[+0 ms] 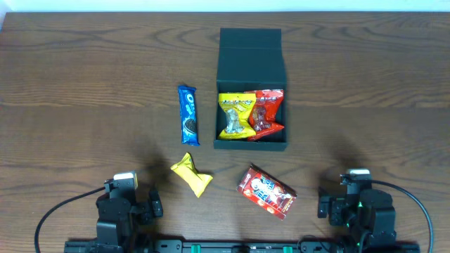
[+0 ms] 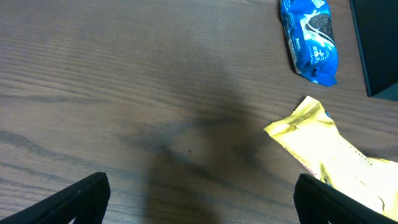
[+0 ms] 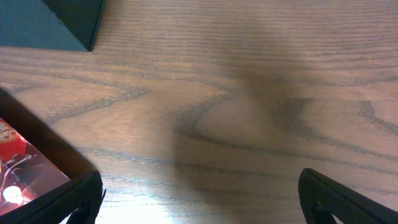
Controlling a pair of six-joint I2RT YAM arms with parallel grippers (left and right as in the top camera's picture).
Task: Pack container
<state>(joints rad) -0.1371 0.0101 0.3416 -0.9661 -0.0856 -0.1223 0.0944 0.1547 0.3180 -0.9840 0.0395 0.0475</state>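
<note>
The dark teal-black container (image 1: 251,70) stands open at the table's middle back, lid flap up. A yellow packet (image 1: 235,115) and a red packet (image 1: 268,112) lie inside it. A blue packet (image 1: 188,115) lies left of the container and shows in the left wrist view (image 2: 309,38). A yellow packet (image 1: 191,173) and a red packet (image 1: 266,192) lie in front. My left gripper (image 1: 126,200) is open and empty at the front left, with the yellow packet (image 2: 336,155) to its right. My right gripper (image 1: 355,200) is open and empty at the front right, with the red packet (image 3: 25,168) to its left.
The container's corner (image 3: 56,25) shows at the top left of the right wrist view, and its edge (image 2: 376,43) at the right of the left wrist view. Brown wooden table (image 1: 84,91) all round. Black cables run from both arm bases.
</note>
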